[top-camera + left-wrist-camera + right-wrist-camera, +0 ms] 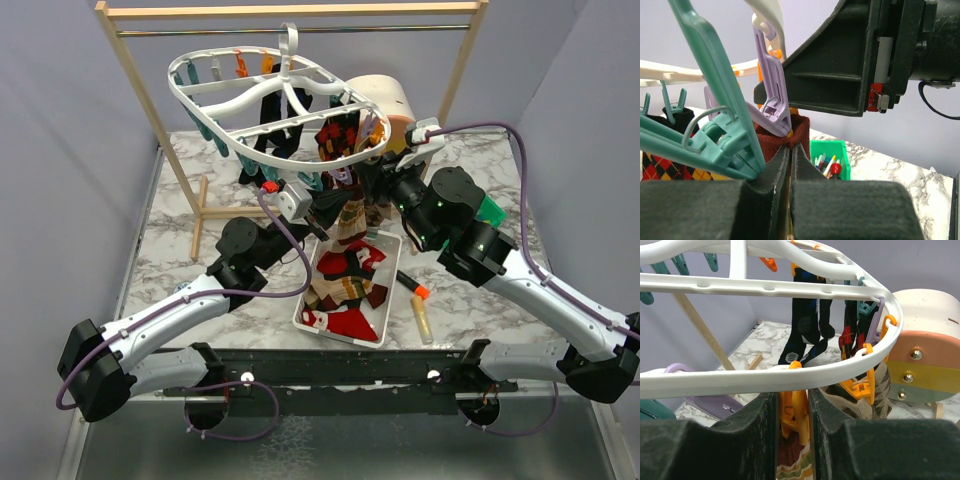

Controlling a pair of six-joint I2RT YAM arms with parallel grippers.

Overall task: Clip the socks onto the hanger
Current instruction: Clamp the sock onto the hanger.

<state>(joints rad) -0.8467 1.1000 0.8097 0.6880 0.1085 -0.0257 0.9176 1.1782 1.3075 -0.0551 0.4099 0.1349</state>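
The white oval hanger (262, 92) hangs from the rack's rod, with black socks (268, 115) and an argyle sock (340, 140) clipped to it. My left gripper (328, 205) is under its near rim. In the left wrist view it (791, 149) is shut on the top edge of a dark red sock (800, 131), just below a purple clip (772, 92) and beside a teal clip (725, 142). My right gripper (792, 400) squeezes an orange clip (796, 412) under the hanger's rim (790, 372), with a striped sock edge (792, 467) below it.
A white tray (391, 290) holding several red and argyle socks sits between the arms. An orange-tipped marker (414, 287) and a cream tube (424, 320) lie to its right. A green bin (832, 152) of pens stands behind. The wooden rack (150, 110) frames the back.
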